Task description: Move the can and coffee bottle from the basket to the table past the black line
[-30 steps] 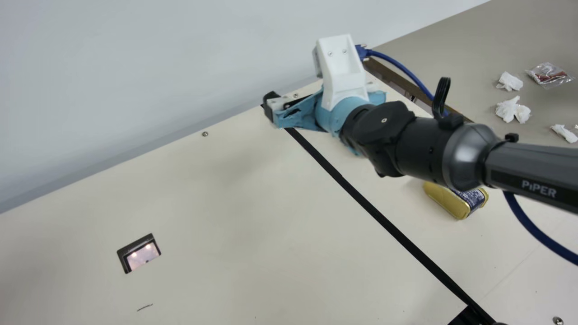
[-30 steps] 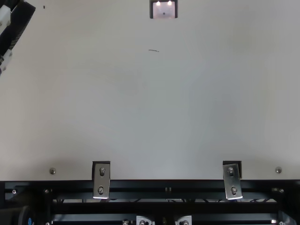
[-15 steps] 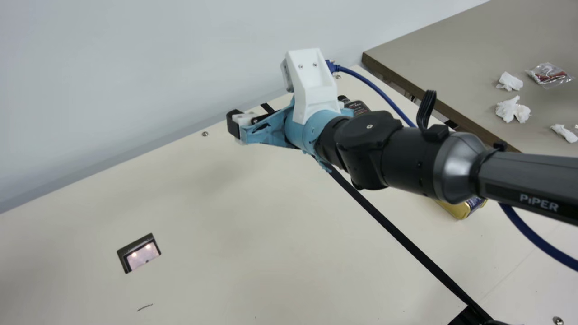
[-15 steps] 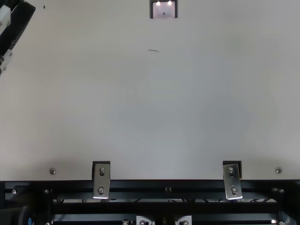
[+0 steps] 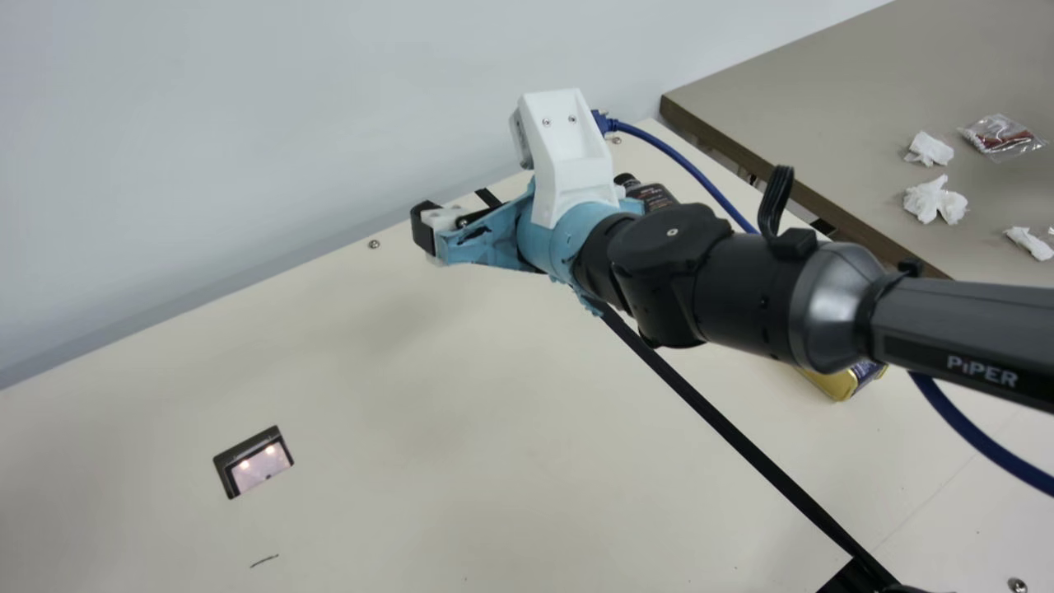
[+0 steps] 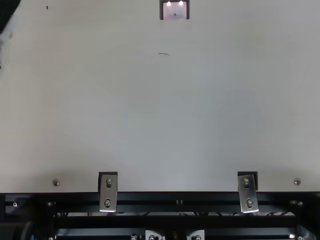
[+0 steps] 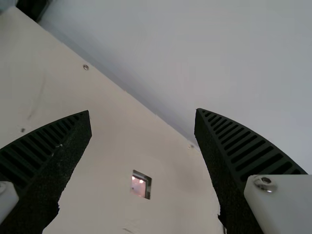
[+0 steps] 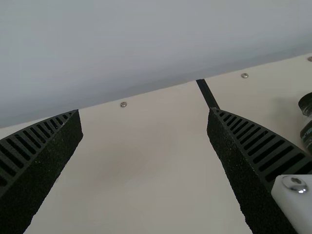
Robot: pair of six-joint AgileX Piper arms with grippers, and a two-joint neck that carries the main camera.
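Note:
The dark coffee bottle (image 5: pixel 652 196) stands past the black line (image 5: pixel 725 428), partly behind my right wrist. The gold and blue can (image 5: pixel 841 383) lies on the line's same side, partly covered by the right arm. My right gripper (image 5: pixel 422 227) hangs on the line's other side near the far edge. In the right wrist view, my right gripper (image 8: pixel 144 112) is open and empty, the bottle (image 8: pixel 307 134) beside one finger at the view's edge. A dark part of my left gripper (image 6: pixel 7 12) shows at the top view's corner; in its wrist view my left gripper (image 7: pixel 143 112) is open and empty.
A pale wall (image 5: pixel 247 123) rises behind the cream table (image 5: pixel 461 412). A square cutout (image 5: pixel 259 468) shows in the tabletop. Beyond the right side stands a grey-brown table (image 5: pixel 807 107) with crumpled tissues (image 5: pixel 929 150) and a plastic packet (image 5: pixel 1000 136). A blue cable (image 5: pixel 980 436) hangs by the right arm.
My right arm has moved leftward in the main view, uncovering the bottle and covering more of the can, then nearly stopped. My left gripper has drawn farther out at the top view's upper left corner.

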